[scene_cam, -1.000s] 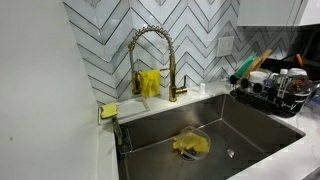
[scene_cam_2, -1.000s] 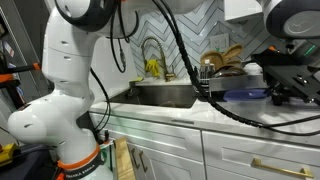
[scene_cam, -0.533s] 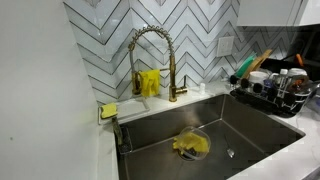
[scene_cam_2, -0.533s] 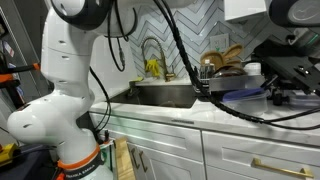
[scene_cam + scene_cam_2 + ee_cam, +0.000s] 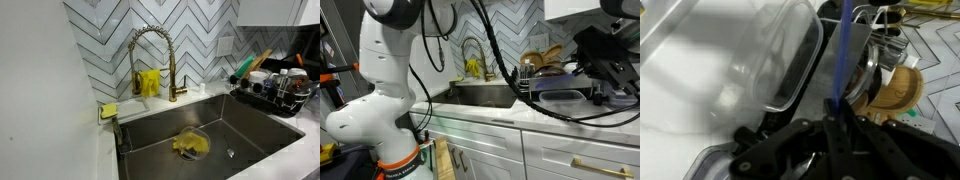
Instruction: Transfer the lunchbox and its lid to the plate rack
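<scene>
The fingers point(image 5: 812, 130) pinch the lunchbox's thin blue lid, which sits high over the surface point(image 5: 520, 112) just beside the rack point(image 5: 545, 72). The transfer looks barely begun. Next, it needs keeping clear of the rack's wire rim before lowering in.

The steel sink basin point(image 5: 250, 135) sits in the white countertop point(image 5: 490, 113). The gold spring-neck faucet point(image 5: 150, 45) stands behind it. A crumpled yellow cloth point(image 5: 190, 145) lies in the basin. A yellow sponge point(image 5: 108, 110) rests at its left rear corner. The black wire plate rack point(image 5: 272, 98) stands right of the basin. The clear plastic lunchbox point(image 5: 565, 97) lies before the rack.
</scene>
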